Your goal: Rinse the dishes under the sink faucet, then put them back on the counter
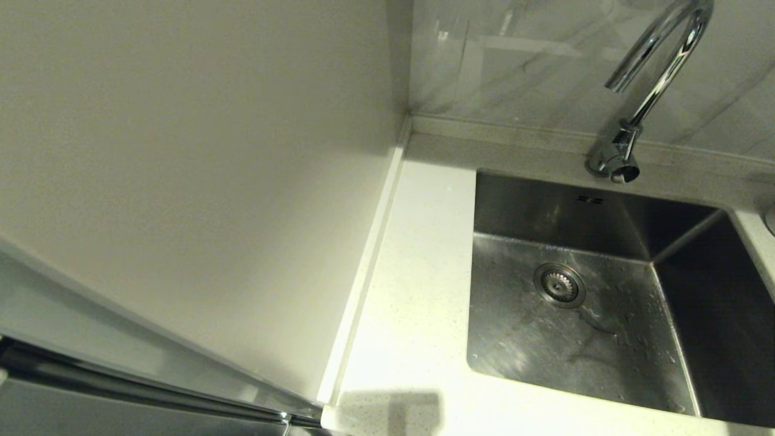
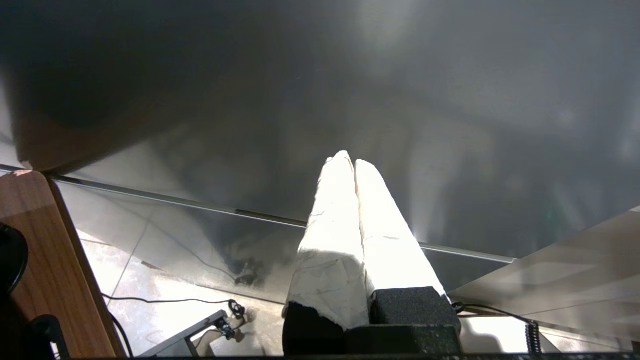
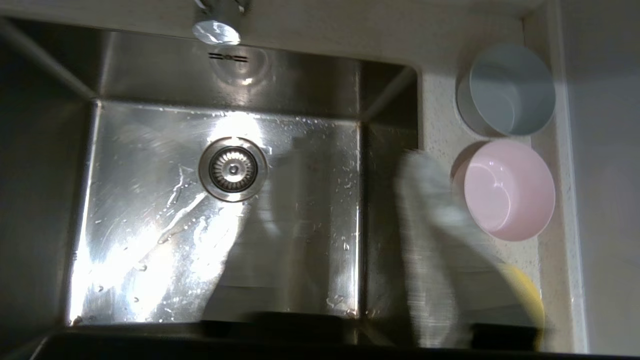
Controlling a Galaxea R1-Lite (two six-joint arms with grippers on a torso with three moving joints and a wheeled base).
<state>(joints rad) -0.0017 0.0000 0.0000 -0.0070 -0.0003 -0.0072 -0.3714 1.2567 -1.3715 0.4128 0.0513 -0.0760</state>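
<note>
Beside the sink [image 1: 502, 200], on the narrow strip of bench [image 3: 440, 100], I see all three dishes standing in one row along the raised edge: the blue bowl [image 3: 515, 85], then the pink bowl [image 3: 515, 195] just next to it, then the yellow bowl [image 3: 527, 295]. The yellow one is partly hidden behind my right gripper [image 3: 425, 235], which hangs close over it. The gripper is only a smear, so I cannot tell if it is wide, narrow, or already holding the bowl. My left gripper [image 2: 354, 160] is parked away from the bench, closed and empty.

No bowl is in the sink or under the faucet [image 1: 660, 72], and I see no water running, though drops lie on the sink floor. I cannot say which bowls are rinsed already. I judge that the yellow bowl is the one I am closing on now, not yet in hand.
</note>
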